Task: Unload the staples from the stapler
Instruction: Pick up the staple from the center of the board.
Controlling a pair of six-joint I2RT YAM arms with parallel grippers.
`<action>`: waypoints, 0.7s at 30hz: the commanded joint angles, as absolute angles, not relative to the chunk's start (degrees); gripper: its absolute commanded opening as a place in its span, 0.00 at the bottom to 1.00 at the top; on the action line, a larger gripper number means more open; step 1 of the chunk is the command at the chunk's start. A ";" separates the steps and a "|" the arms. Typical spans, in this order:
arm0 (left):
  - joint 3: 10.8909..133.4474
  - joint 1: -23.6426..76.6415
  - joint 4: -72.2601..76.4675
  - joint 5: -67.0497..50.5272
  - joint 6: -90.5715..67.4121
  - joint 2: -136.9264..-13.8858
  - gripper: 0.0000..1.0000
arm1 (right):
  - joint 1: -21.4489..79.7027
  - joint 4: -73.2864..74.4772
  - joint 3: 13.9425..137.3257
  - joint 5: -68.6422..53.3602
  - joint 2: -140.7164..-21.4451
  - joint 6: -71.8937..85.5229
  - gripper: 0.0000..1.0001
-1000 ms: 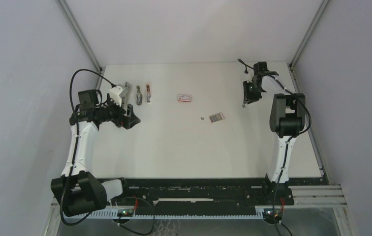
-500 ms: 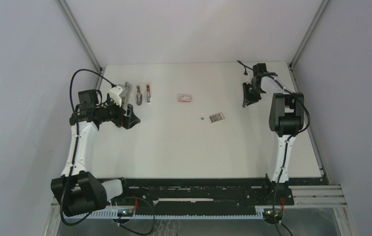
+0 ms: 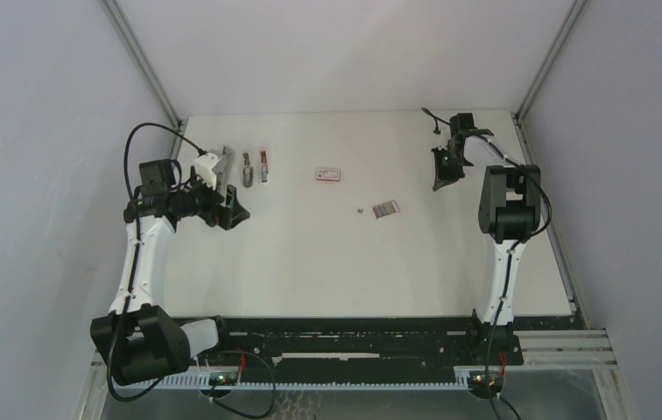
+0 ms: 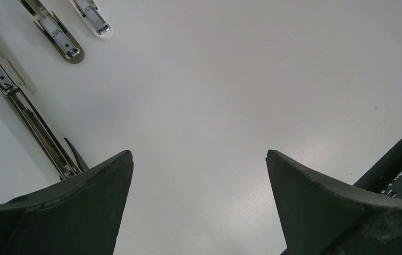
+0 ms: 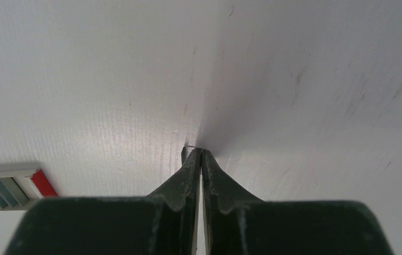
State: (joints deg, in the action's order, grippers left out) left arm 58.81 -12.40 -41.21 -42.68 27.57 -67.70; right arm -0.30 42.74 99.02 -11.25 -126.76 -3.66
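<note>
The white stapler [image 3: 216, 166] lies open at the far left, and its metal rail [image 4: 28, 122] runs along the left edge of the left wrist view. My left gripper [image 3: 227, 210] hovers just near of it, open, with only bare table between its fingers [image 4: 199, 159]. A grey clump of staples [image 3: 385, 208] and a tiny piece [image 3: 360, 210] lie mid-table. My right gripper [image 3: 438, 182] is at the far right, tips down on the table and shut [image 5: 201, 151]. A tiny grey staples piece [image 5: 187, 151] sits against its left fingertip; I cannot tell whether it is pinched.
Two slim metal stapler parts [image 3: 246, 168] [image 3: 264, 164] lie beside the stapler, seen too as stapler parts [image 4: 55, 34] [image 4: 92, 18]. A small red-and-white box [image 3: 328, 173] rests mid-back, and the open box [image 5: 13, 186] of grey staples mid-table shows left of the right fingers. Grey walls close in the table.
The right gripper's fingers have closed together at the table surface and shifted slightly. The left arm and the stapler have not moved.
</note>
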 commanded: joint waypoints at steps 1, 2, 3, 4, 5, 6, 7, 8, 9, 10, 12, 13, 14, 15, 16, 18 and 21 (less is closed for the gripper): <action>56.69 -12.96 -39.91 -44.38 27.24 -67.03 1.00 | -0.31 42.54 99.15 -11.75 -126.10 -3.39 0.00; 56.69 -12.90 -39.95 -44.38 27.24 -66.97 1.00 | -0.22 42.52 99.14 -11.73 -125.86 -3.35 0.00; 56.73 -12.93 -39.91 -44.38 27.20 -67.05 1.00 | -0.12 42.58 99.10 -11.69 -125.53 -3.22 0.00; 56.79 -12.94 -39.90 -44.38 27.19 -67.10 1.00 | 0.03 42.54 98.95 -11.58 -125.06 -3.24 0.00; 56.79 -12.93 -39.91 -44.38 27.14 -67.09 1.00 | 0.29 42.54 98.82 -11.38 -124.55 -3.06 0.00; 56.78 -12.92 -39.90 -44.38 27.16 -67.04 1.00 | 0.60 42.43 98.46 -11.27 -123.77 -2.91 0.00; 56.78 -12.92 -39.90 -44.38 27.16 -66.98 1.00 | 0.93 42.18 97.95 -11.32 -122.87 -2.67 0.00; 56.81 -12.96 -39.90 -44.38 27.18 -66.97 1.00 | 1.46 41.82 97.05 -11.34 -121.82 -2.58 0.00; 56.78 -12.93 -39.95 -44.38 27.16 -67.04 1.00 | 2.13 41.38 96.28 -11.19 -120.72 -2.43 0.00; 56.82 -12.96 -39.95 -44.38 27.16 -67.18 1.00 | 2.78 40.81 95.64 -10.82 -119.23 -2.19 0.00; 56.86 -12.93 -39.87 -44.38 27.07 -67.39 1.00 | 4.28 40.00 94.35 -10.60 -117.36 -1.75 0.00; 56.86 -12.94 -39.90 -44.38 27.00 -67.47 1.00 | 5.07 39.73 93.85 -10.63 -116.66 -1.42 0.00; 56.87 -12.98 -39.90 -44.37 27.00 -67.50 1.00 | 5.79 39.46 93.32 -10.89 -115.99 -1.21 0.00; 56.88 -12.99 -39.90 -44.34 26.98 -67.63 1.00 | 6.55 39.31 92.93 -11.11 -115.51 -0.90 0.00; 56.87 -13.01 -39.90 -44.34 26.98 -67.53 1.00 | 7.41 39.29 92.60 -11.14 -115.14 -0.64 0.00; 56.87 -12.96 -39.90 -44.30 26.98 -67.52 1.00 | 8.96 38.78 91.67 -11.64 -114.22 -0.11 0.00; 56.89 -12.95 -39.90 -44.13 26.98 -67.43 1.00 | 11.58 37.58 90.15 -12.01 -113.22 0.88 0.00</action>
State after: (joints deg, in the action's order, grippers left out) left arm 58.81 -12.40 -41.21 -42.65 27.55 -67.85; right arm 8.73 40.60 91.57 -11.00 -117.19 -1.41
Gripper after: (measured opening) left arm 0.996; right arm 0.002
